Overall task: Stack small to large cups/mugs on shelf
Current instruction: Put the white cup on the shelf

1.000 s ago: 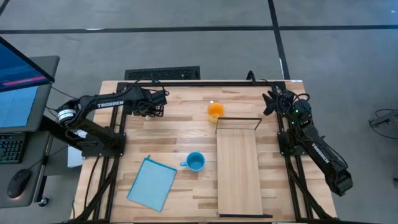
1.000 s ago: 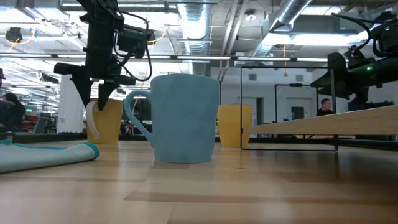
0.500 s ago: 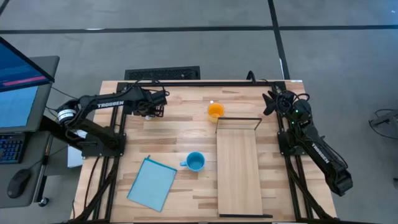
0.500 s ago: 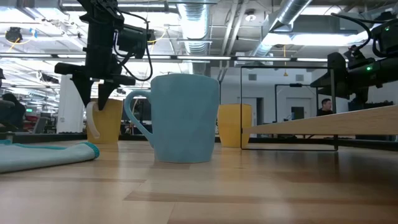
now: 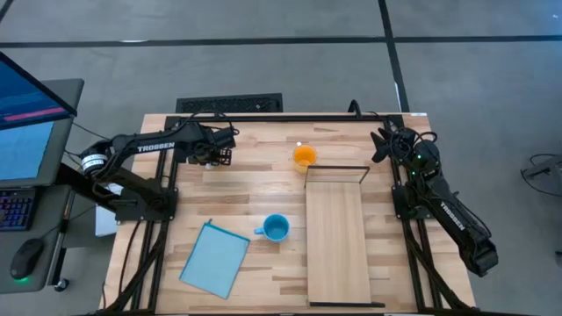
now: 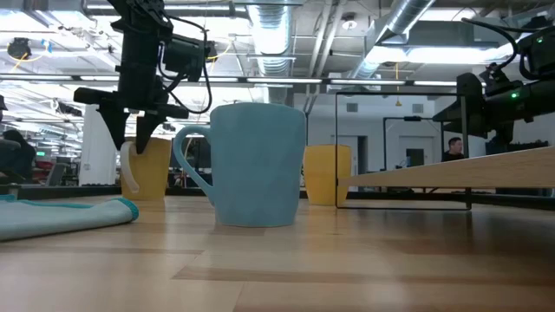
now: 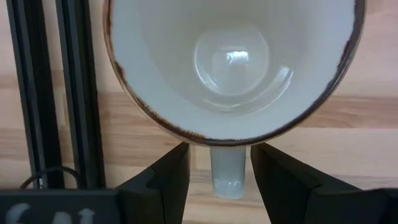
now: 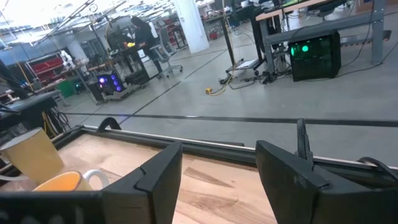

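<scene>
The cream mug, white inside, stands upright at the table's far left and also shows in the low view. My left gripper hangs over it, pointing down, open. Its fingers stand on either side of the mug's handle with narrow gaps. The orange mug stands by the far end of the shelf. The light-blue mug stands mid-table, left of the shelf. My right gripper waits open at the far right, above the table, and also shows in its wrist view.
A flat light-blue cloth lies near the table's front left. The shelf's dark metal frame rises at its far end beside the orange mug. Bare wood lies between the cream mug and the orange mug.
</scene>
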